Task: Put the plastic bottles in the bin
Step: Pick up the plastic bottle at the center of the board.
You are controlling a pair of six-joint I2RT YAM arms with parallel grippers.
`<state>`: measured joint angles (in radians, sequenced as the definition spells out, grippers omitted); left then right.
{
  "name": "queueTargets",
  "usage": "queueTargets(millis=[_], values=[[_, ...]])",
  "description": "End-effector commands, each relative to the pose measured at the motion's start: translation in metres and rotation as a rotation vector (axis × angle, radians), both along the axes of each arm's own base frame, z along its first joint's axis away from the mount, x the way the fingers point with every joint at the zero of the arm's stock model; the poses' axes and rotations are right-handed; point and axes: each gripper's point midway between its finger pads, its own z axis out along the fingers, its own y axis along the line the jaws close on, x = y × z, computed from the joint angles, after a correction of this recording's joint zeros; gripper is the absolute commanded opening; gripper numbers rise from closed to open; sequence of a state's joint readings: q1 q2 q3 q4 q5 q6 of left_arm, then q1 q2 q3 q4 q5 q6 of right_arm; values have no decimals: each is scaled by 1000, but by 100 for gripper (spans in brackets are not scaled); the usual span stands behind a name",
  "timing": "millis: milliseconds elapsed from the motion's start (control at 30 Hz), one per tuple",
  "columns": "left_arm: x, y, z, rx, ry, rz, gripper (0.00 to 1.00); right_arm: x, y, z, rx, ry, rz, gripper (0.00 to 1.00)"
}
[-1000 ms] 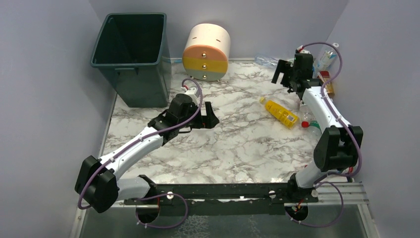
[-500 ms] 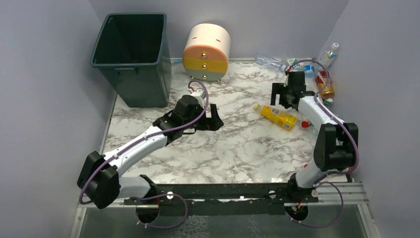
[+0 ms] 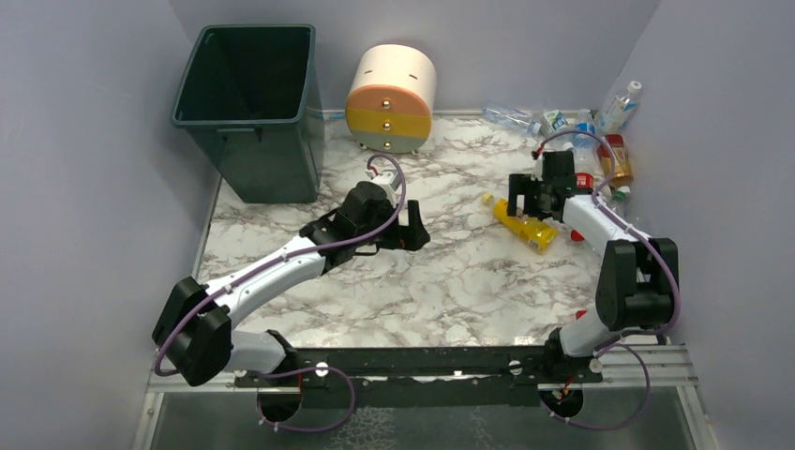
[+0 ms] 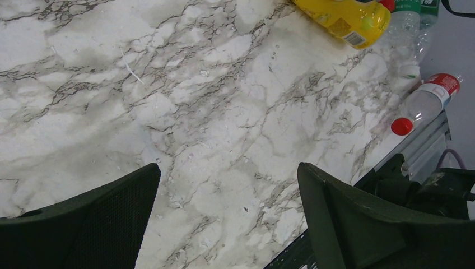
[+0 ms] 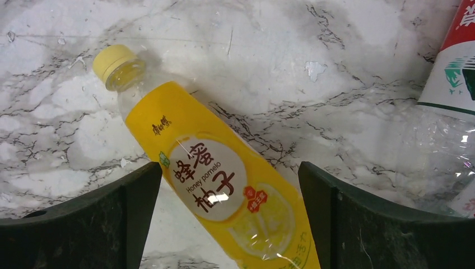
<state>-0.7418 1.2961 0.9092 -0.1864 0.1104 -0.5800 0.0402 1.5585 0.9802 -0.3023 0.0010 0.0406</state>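
No bottle shows inside the dark green bin (image 3: 272, 159), so the task looks barely begun: the right hand (image 5: 228, 174), spread, straddles the yellow honey pomelo bottle (image 5: 224, 190) well right of the bin, the other plastic bottles (image 3: 614, 155) lie farther right, and the left hand (image 4: 227, 174) is spread and empty.

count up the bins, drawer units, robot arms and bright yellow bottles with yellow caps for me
dark green bin: 1
round drawer unit: 1
robot arms: 2, the left arm and the right arm
bright yellow bottle with a yellow cap: 1
total: 5
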Motion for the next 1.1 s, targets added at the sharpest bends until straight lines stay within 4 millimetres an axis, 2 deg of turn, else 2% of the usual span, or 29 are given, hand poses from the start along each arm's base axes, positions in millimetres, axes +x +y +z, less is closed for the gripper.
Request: queueTargets(millis=[0, 167, 300, 400, 567, 733, 933, 1067], values=[[8, -13, 16, -24, -40, 3, 99, 3, 4, -6, 12, -6, 6, 95], [10, -17, 18, -20, -48, -5, 99, 2, 10, -21, -28, 53, 25, 94], [11, -18, 18, -19, -49, -6, 99, -5, 23, -23, -16, 58, 51, 94], [11, -19, 16, -16, -45, -6, 99, -9, 24, -28, -26, 88, 45, 94], [12, -21, 17, -16, -46, -9, 99, -5, 25, -28, -16, 87, 22, 93], [12, -22, 17, -17, -45, -15, 99, 5, 30, -37, 6, 120, 7, 92], [5, -25, 14, -26, -28, -35, 99, 8, 37, -49, 48, 152, -3, 83], [-5, -31, 6, -47, -3, -59, 99, 9, 41, -48, 71, 145, 1, 69]])
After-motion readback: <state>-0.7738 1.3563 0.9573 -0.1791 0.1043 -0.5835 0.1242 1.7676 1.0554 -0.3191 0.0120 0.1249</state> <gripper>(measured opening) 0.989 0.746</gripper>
